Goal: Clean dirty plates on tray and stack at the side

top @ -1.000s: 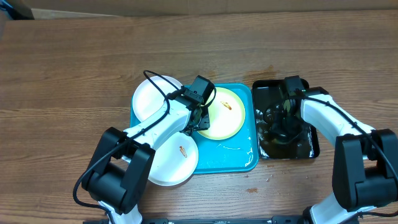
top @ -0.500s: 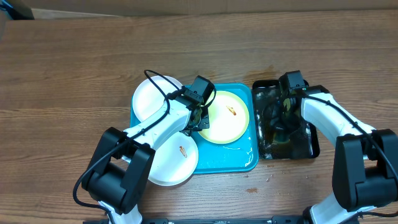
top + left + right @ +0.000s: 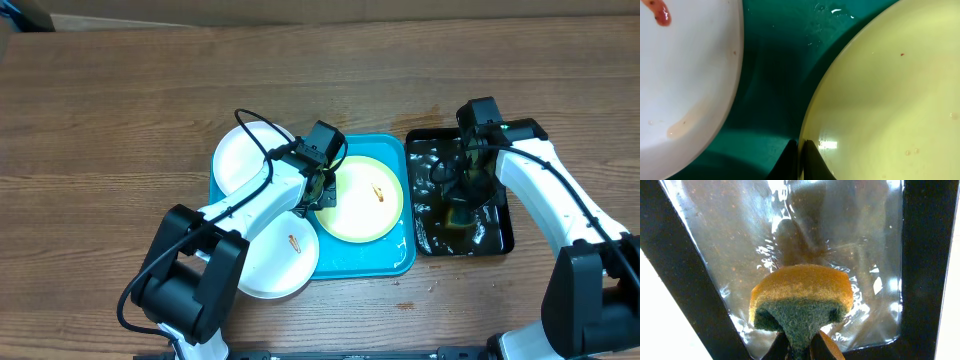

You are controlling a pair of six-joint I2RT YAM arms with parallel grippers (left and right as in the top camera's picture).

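Note:
The turquoise tray (image 3: 385, 256) holds a pale yellow-green plate (image 3: 365, 210) with an orange smear. My left gripper (image 3: 322, 196) is shut on that plate's left rim; in the left wrist view the fingertips (image 3: 801, 146) pinch the edge of the yellow-green plate (image 3: 890, 90). One white plate (image 3: 245, 160) overhangs the tray's far left corner. Another white plate (image 3: 275, 262), smeared, overhangs its near left corner. My right gripper (image 3: 468, 188) is shut on a yellow and green sponge (image 3: 800, 292), holding it just over wet water film.
A black tray (image 3: 506, 238) with shallow water stands right of the turquoise tray; its rim (image 3: 927, 255) frames the sponge. Bare wooden table (image 3: 120, 120) surrounds both trays. The left arm's cable (image 3: 250, 125) loops over the far white plate.
Both grippers have shut, the left on the yellow-green plate's rim, the right on the sponge. The plate has slid toward the tray's near side. The right arm has shifted up and slightly toward the far side.

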